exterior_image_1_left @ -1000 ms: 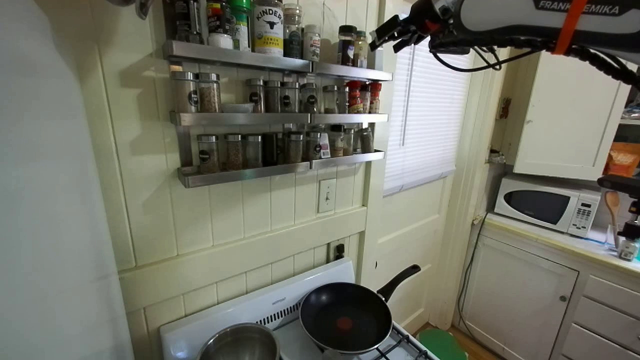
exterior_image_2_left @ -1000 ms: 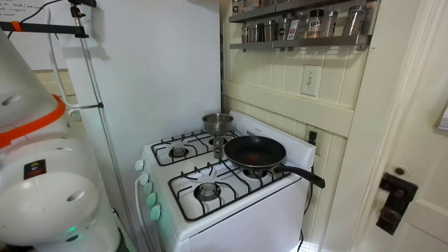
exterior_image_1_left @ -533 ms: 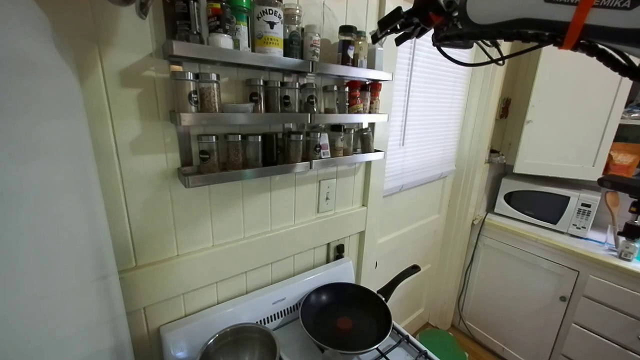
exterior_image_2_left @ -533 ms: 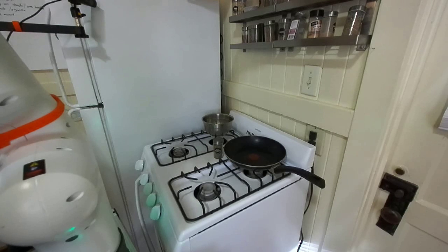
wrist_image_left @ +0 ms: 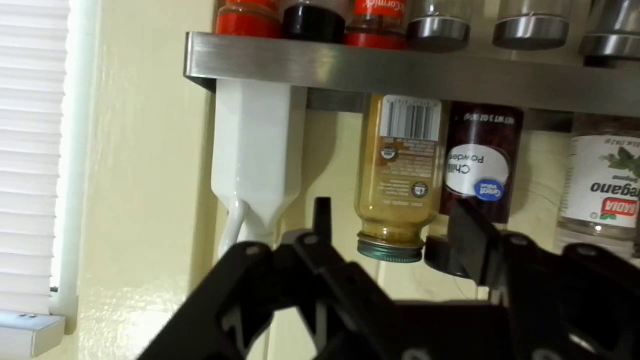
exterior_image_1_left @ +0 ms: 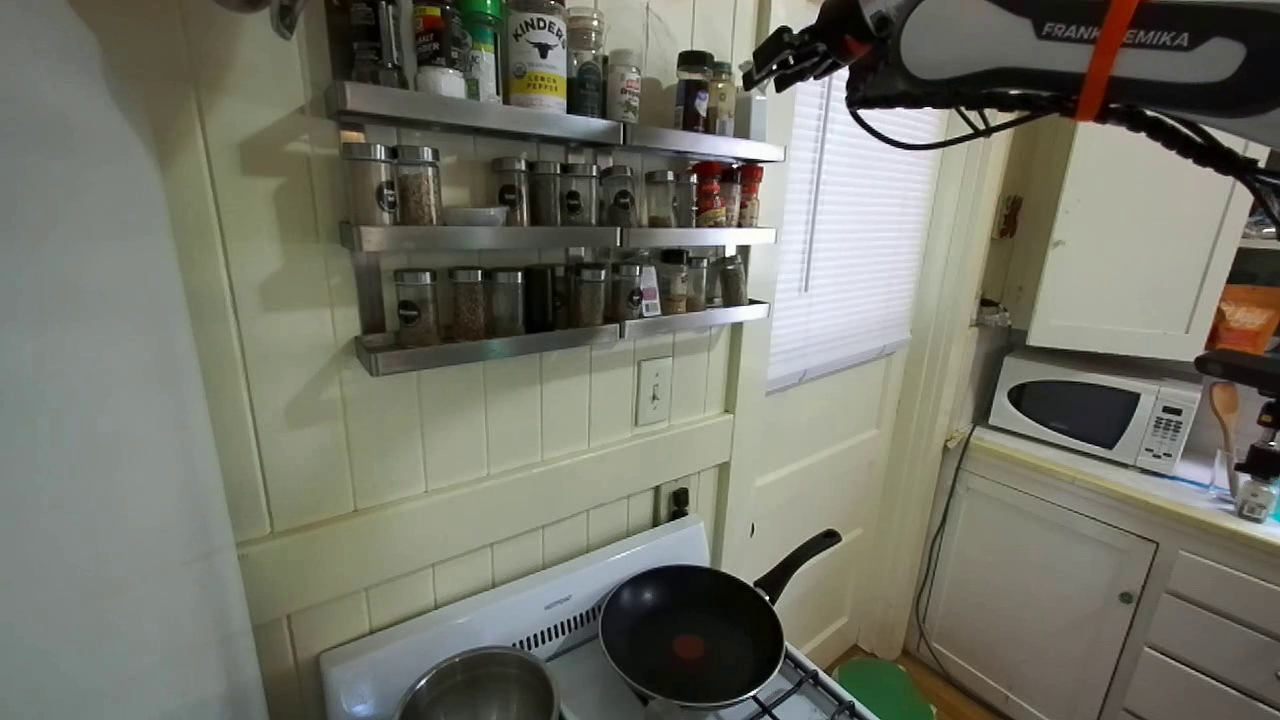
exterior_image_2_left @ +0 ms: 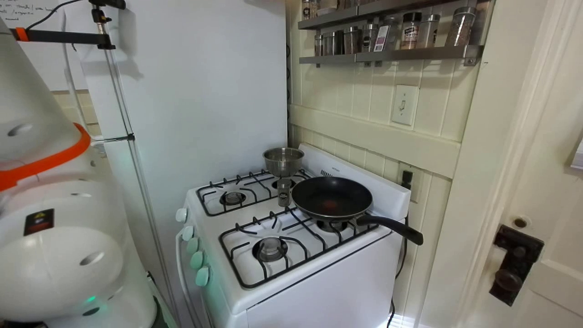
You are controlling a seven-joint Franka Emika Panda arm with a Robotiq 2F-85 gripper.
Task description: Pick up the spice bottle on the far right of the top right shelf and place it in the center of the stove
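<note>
Black, wide-spread jaws near the amber spice bottle [wrist_image_left: 400, 175], arm [exterior_image_1_left: 970, 45] farther left in an exterior view than earlier.

White stove worktop [exterior_image_2_left: 227, 219]: blk grates [exterior_image_2_left: 247, 286] w/ metal bowl [exterior_image_2_left: 283, 164] at back + blk frying pan [exterior_image_2_left: 331, 200], hndl [exterior_image_2_left: 394, 226] past edge; sm. glass jar [exterior_image_2_left: 283, 194] upright betw. grates, just beside pan

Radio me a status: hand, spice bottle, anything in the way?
Hand open, empty. Green-capped spice bottle standing on top shelf. Chili Powder bottle close alongside. Another jar near center of stove, possible obstruction.
</note>
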